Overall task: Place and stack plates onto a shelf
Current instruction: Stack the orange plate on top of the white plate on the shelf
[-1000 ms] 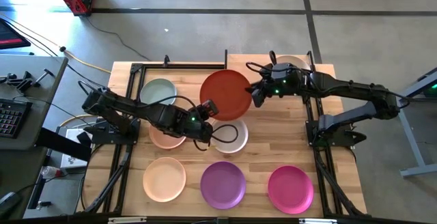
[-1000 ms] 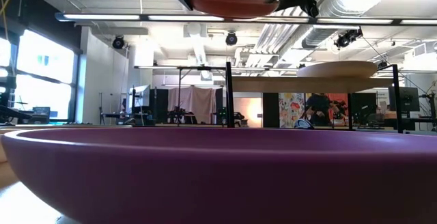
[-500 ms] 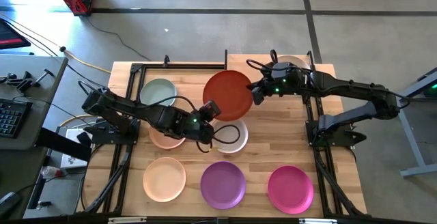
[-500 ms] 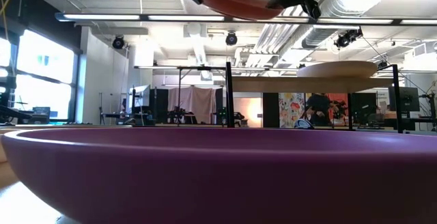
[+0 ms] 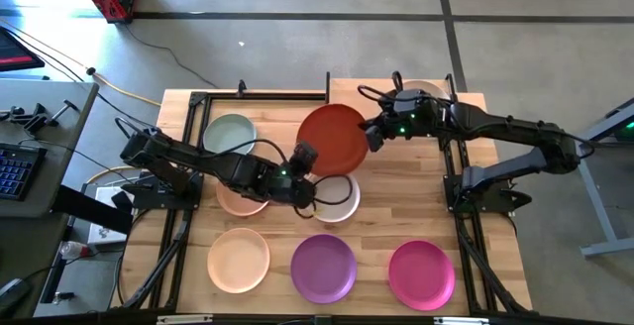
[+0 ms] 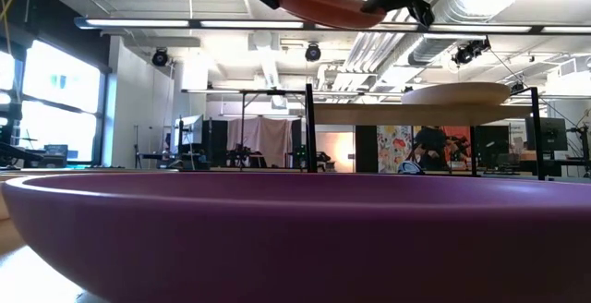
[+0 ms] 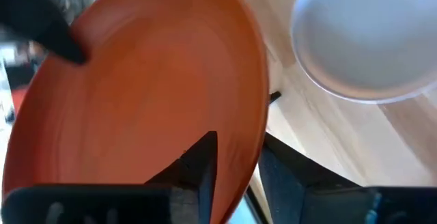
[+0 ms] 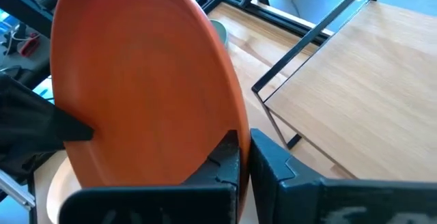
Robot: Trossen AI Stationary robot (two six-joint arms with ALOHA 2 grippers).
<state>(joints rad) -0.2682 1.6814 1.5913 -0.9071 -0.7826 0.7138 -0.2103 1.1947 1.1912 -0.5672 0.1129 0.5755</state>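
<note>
Right fingers (image 5: 373, 137) pinch the terracotta plate (image 5: 333, 139) rim; left fingers (image 5: 303, 157) spread beside it

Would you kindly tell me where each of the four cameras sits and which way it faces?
High view: overhead, straight down on the table; both arms show.
Low view: tabletop height, level across the purple plate into the room; the right hand grips the orange plate up top.
Left wrist view: behind the left hand, facing that plate's rim.
Right wrist view: behind the right hand, clamped on the rim, shelf beyond.
All four share the orange plate.
</note>
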